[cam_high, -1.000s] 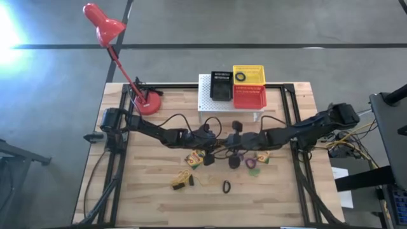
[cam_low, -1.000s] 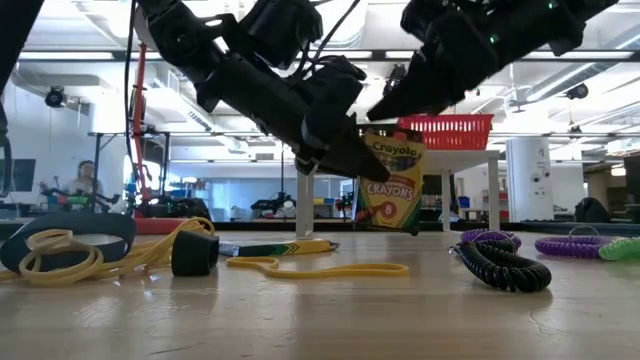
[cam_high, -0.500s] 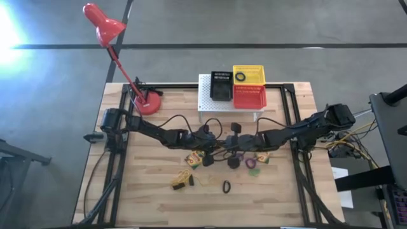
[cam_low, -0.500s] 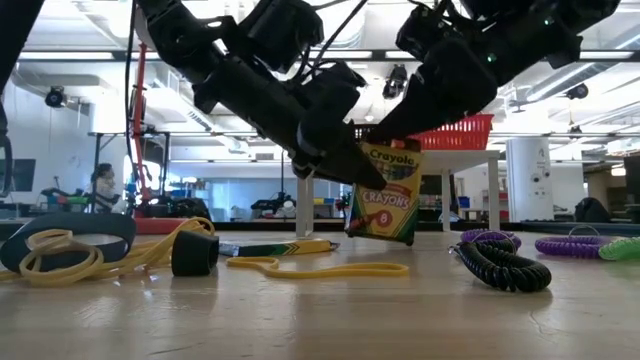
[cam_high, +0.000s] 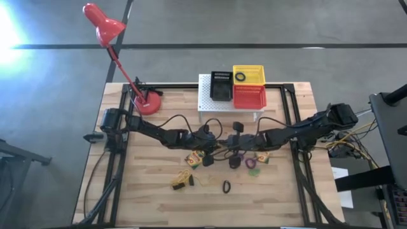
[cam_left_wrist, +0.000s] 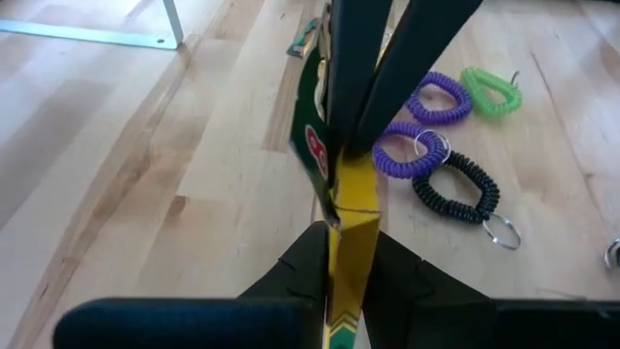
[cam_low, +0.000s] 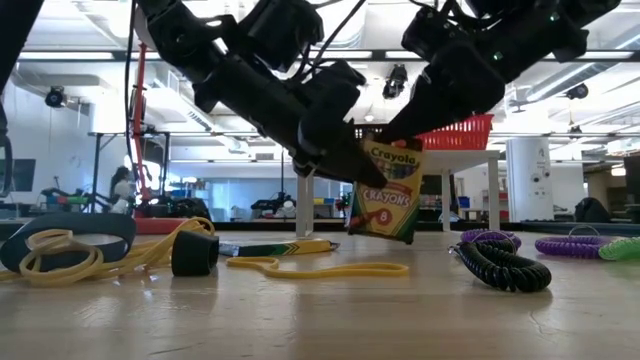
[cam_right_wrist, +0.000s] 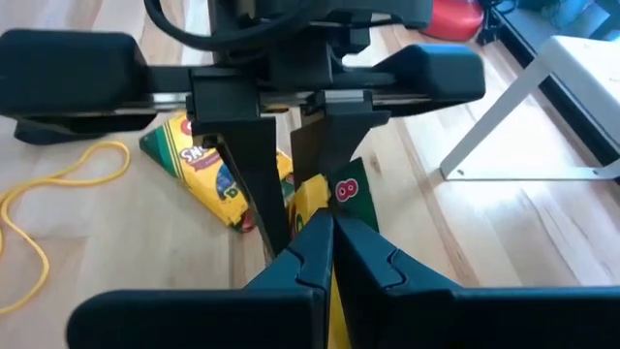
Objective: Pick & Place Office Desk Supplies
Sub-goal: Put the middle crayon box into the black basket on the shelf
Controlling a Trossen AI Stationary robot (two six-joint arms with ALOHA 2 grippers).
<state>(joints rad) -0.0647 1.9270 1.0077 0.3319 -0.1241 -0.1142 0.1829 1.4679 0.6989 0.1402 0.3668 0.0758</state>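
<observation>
Left arm reaches in from table's 9 o'clock edge; left tool [cam_low: 350, 165] sits near centre, fingers clamped on a crayon box [cam_low: 385, 192] held tilted clear of the table [cam_high: 146, 191]. Left wrist view confirms: box [cam_left_wrist: 349, 208] edge-on between the two dark fingers, the other arm's fingers crossing it from beyond.

Right arm comes in from 3 o'clock; right tool [cam_low: 400, 125] meets same box at its upper corner, fingers pressed together, yellow edge [cam_right_wrist: 315, 199] showing just past the tips. Cannot tell whether they pinch the box or only touch it.

Other supplies, left to right in high view:
- Rubber-band tangle w/ small black piece [cam_high: 181, 180], approx 7 o'clock of centre, lying flat.
- Second crayon box [cam_high: 194, 159] flat on table, just below the left tool.
- Black ring [cam_high: 226, 186], 6 o'clock, apart from the rest.
- Purple ring [cam_high: 250, 163] and green ring [cam_high: 253, 172] touching or nearly so, 5 o'clock of centre.
- Third crayon box [cam_high: 262, 156], beside the rings, 4 o'clock.

Fixtures: red desk lamp [cam_high: 147, 102] at 10 o'clock; white perforated stand [cam_high: 206, 102] at 12 o'clock carrying black bin [cam_high: 220, 86], yellow bin [cam_high: 248, 74] w/ a dark ring inside, red bin [cam_high: 249, 97].

Low view: a person in room behind, far left.
</observation>
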